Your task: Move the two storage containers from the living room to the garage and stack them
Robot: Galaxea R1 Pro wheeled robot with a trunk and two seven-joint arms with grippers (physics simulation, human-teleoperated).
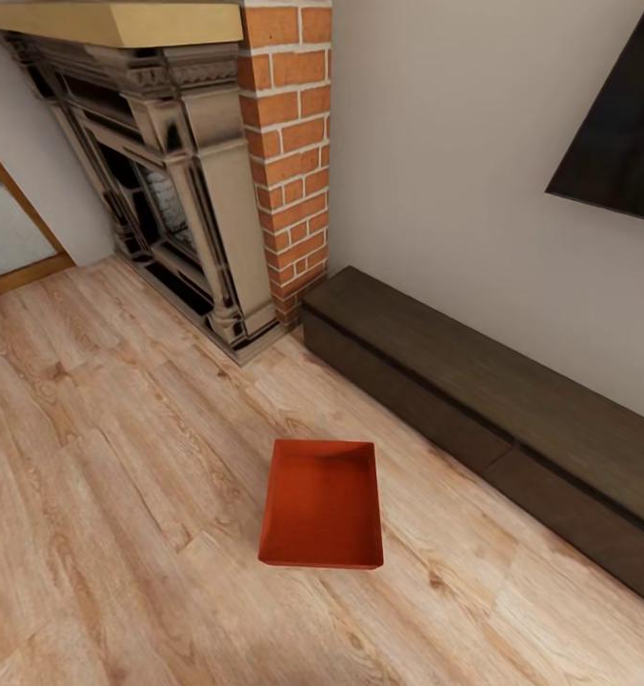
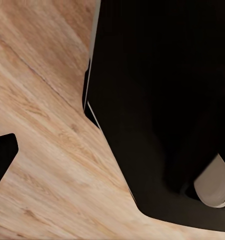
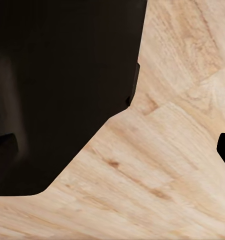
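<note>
One orange-red storage container (image 1: 322, 503) lies open side up on the living room's light wood plank floor (image 1: 122, 495), in the lower middle of the head view, with nothing in it. It sits a little in front of the long dark bench. My left gripper (image 2: 112, 152) hangs over the planks beside my black base (image 2: 157, 100), with one dark fingertip (image 2: 2, 156) far out at the picture's edge. My right gripper (image 3: 113, 147) is open over bare planks, its fingertips (image 3: 2, 146) far apart, holding nothing. The garage is out of view.
An ornate fireplace (image 1: 170, 200) and a red brick chimney (image 1: 293, 143) stand at the back. A long dark low bench (image 1: 474, 400) runs along the right wall under a black TV (image 1: 617, 143). A doorway (image 1: 8, 229) opens at the far left.
</note>
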